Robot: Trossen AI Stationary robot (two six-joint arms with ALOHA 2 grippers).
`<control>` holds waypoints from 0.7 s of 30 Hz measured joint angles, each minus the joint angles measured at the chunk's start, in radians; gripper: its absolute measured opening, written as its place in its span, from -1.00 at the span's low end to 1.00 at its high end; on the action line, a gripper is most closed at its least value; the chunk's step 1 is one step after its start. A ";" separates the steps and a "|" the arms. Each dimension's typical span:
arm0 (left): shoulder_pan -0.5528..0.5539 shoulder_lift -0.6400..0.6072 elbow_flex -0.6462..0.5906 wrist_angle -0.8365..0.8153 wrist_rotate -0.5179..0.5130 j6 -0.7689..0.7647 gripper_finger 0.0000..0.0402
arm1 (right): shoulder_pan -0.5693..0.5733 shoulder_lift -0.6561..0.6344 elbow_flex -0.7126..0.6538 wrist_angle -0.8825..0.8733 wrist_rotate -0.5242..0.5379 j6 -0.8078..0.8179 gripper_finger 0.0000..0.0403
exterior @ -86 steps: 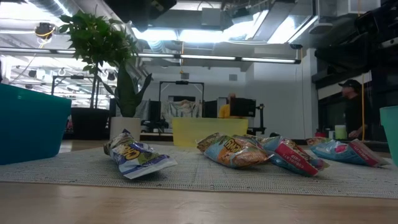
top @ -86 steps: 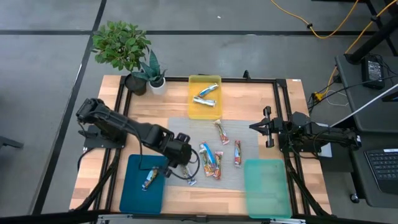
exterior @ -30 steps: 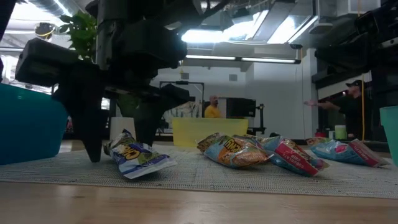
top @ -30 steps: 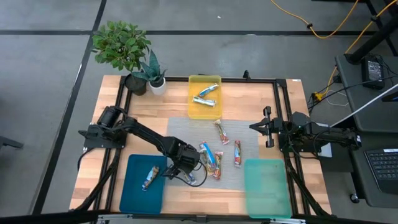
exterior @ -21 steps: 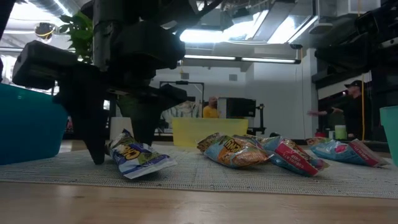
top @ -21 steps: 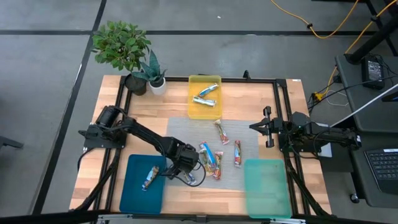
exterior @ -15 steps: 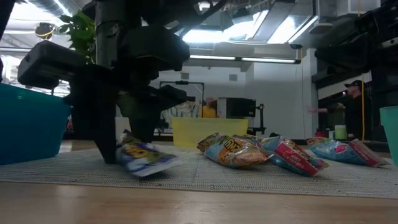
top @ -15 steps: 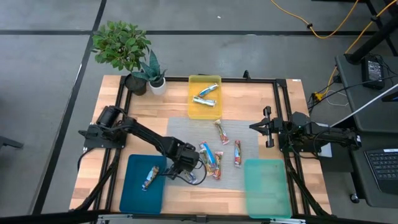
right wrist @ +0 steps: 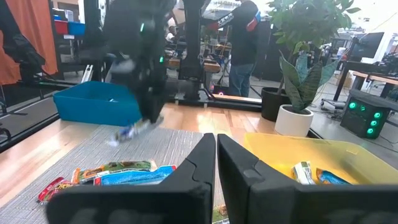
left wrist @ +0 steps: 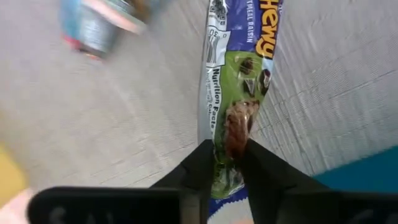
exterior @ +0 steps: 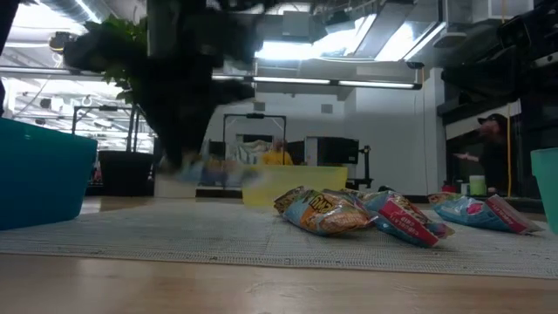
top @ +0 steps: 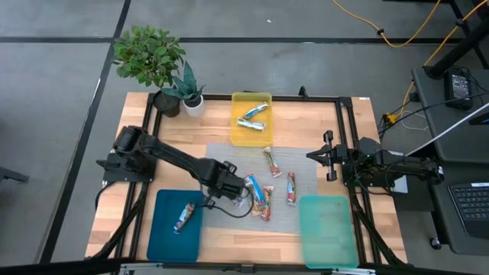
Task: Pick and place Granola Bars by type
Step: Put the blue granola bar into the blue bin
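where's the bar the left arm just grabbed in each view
high view: held bar under the left gripper, above the grey mat right of the blue tray.
low view: a blur hanging off the mat, left of centre.
left wrist view: purple-green wrapper pinched between the jaws.
right wrist view: dangling in front of the blue tray.
shared landmark: the blue tray.

A robotics lab or open-plan workshop. A wooden table [top: 191, 137] with a black frame stands on grey floor, with orange cables [top: 397, 30] at upper right and a keyboard [top: 467, 200] at right edge. The low view shows exposed ceiling ducts [exterior: 349, 22], strip lights, monitors [exterior: 336, 150] and a person [exterior: 484, 148] at far right. A potted plant [top: 149, 57] sits upper left.
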 joint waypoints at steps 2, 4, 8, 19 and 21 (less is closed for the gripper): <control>0.011 -0.051 0.009 0.005 -0.014 -0.015 -0.73 | 0.000 0.000 0.000 0.000 0.000 0.000 -0.89; 0.023 -0.111 0.021 0.017 -0.030 -0.030 -0.77 | 0.000 0.000 0.000 0.000 0.000 0.000 -0.89; 0.047 -0.225 0.028 0.101 -0.052 -0.079 -0.78 | 0.000 0.000 0.000 0.000 0.000 0.000 -0.89; 0.089 -0.380 0.028 0.318 -0.054 -0.158 -0.81 | 0.000 0.000 0.000 0.000 0.000 0.000 -0.89; 0.088 -0.404 0.028 0.312 -0.070 -0.172 -0.81 | 0.000 0.000 0.000 0.000 0.000 0.000 -0.89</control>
